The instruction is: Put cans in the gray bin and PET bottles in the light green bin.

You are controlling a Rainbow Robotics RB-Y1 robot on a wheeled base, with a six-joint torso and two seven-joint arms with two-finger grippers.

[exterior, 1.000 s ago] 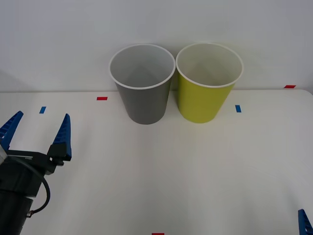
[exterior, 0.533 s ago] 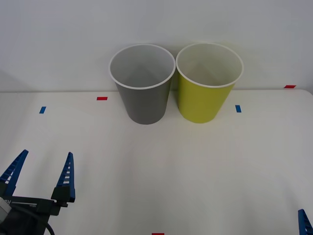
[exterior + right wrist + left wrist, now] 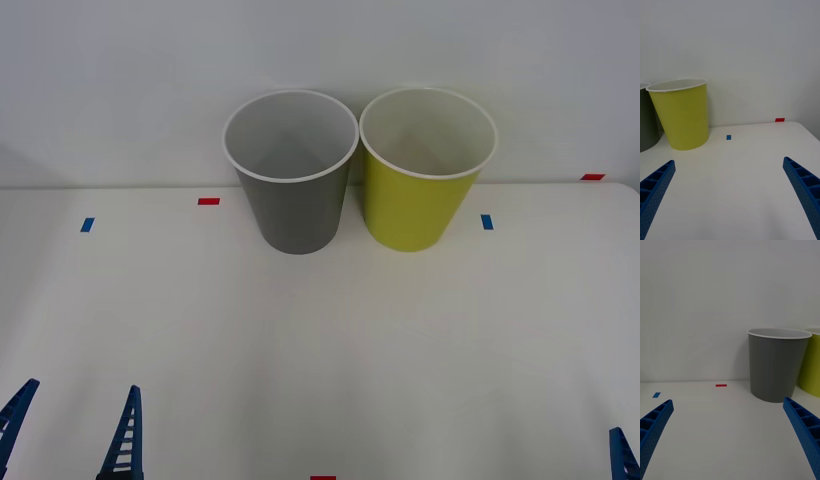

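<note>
Two bins sit touching at top centre: gray bin (image 3: 291, 172) left, green bin (image 3: 427, 168) right. Left gripper (image 3: 70, 432) hangs spread wide and empty at bottom left. Right gripper (image 3: 730, 198) also splayed. Any can or bottle isn't visible, so a mis-sort into the neighbouring bin seems unlikely now.

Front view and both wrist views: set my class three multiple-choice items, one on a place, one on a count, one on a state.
1. Where does the dark gray tapered round bin stand?
A. on the yellow-green bin's left
B. on its right
C. behind it

2. How many small blue tape marks lie on the white table in the front view?
A. none
B. two
C. five

3. How is the left pincer?
A. shut on a can
B. open, holding nothing
C. inside a bin

Key: 1 A, dark gray tapered round bin sits left of yellow-green bin. 2 B, blue tape marks on white table. 3 B, left pincer fingers apart.
</note>
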